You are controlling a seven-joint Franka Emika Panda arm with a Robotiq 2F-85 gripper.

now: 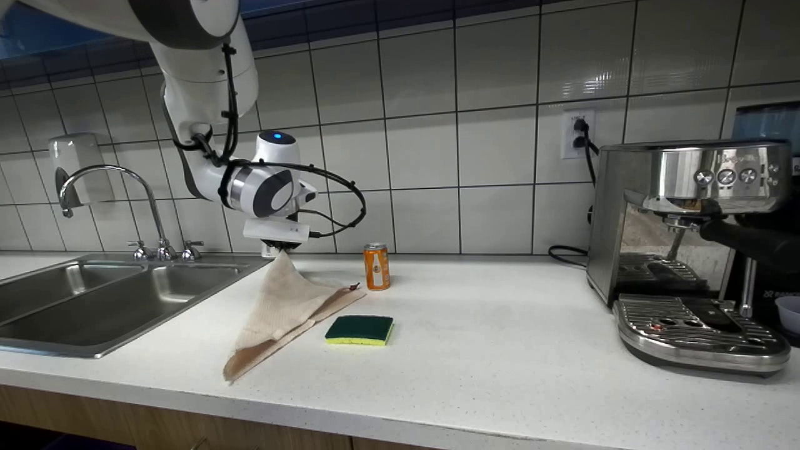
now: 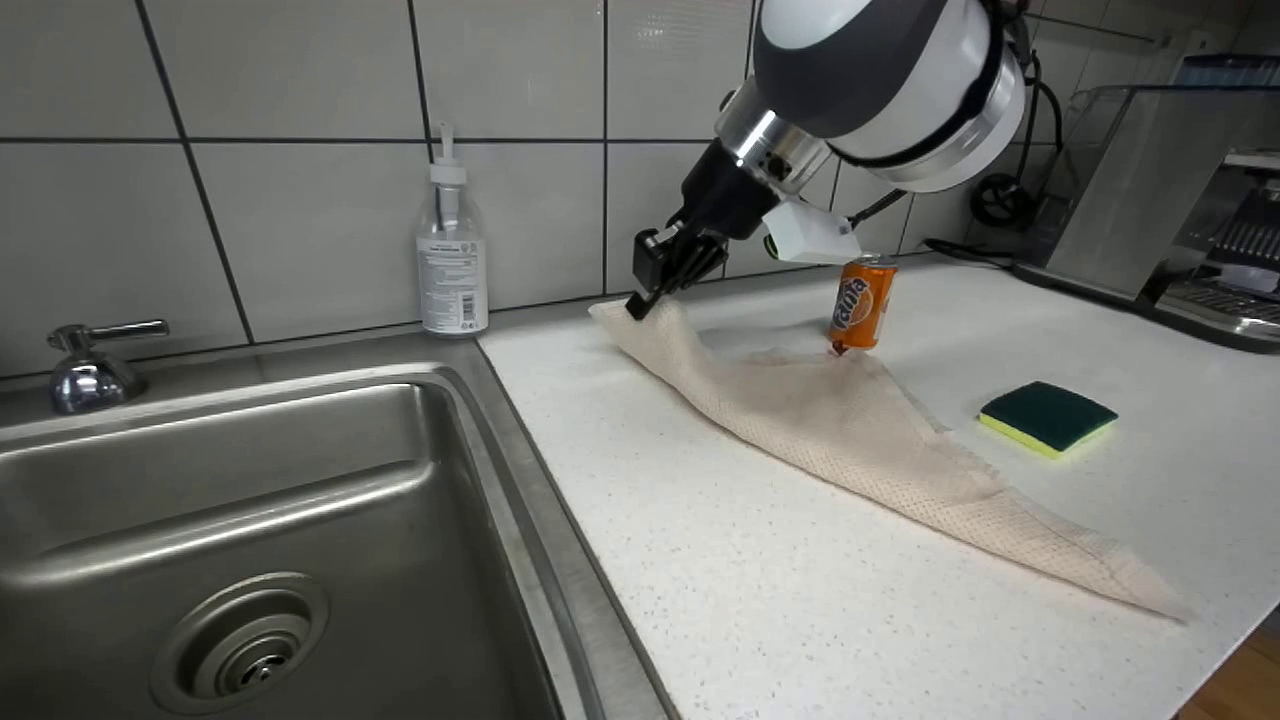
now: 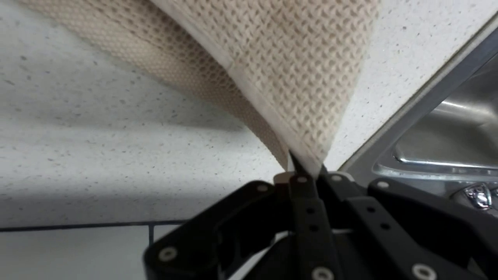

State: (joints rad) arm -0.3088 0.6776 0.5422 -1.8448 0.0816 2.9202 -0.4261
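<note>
- A wall of pale tiles (image 1: 425,150) rises behind my hand (image 2: 640,303), and a white speckled surface (image 1: 500,387) spreads out beneath it.
- My hand is closed, its fingers (image 3: 303,190) pinching one corner of a beige cloth (image 1: 281,306).
- That corner is lifted right where my fingers meet; from there the cloth slopes down and away from the wall, most of it resting on the surface and ending in a point toward the front edge.
- An orange can (image 1: 377,267) stands upright near my hand, on the side away from the sink (image 2: 530,500); a small dark red bit (image 1: 354,287) at the cloth's edge shows just beside the can.
- A sponge (image 1: 359,329), dark green on top and yellow below, lies farther from the wall than my hand does, near the cloth but apart from it.
- On the opposite side of my hand from the can is the sink, steel, with a tap (image 1: 165,250) at its back edge.
- A pump bottle (image 2: 453,265) stands close to the wall by the sink's corner, on that same side of my hand.
- Well apart from my hand, past the can, stands a coffee machine (image 1: 687,181); a black cord (image 1: 589,164) hangs from a wall socket (image 1: 570,147) beside it.
</note>
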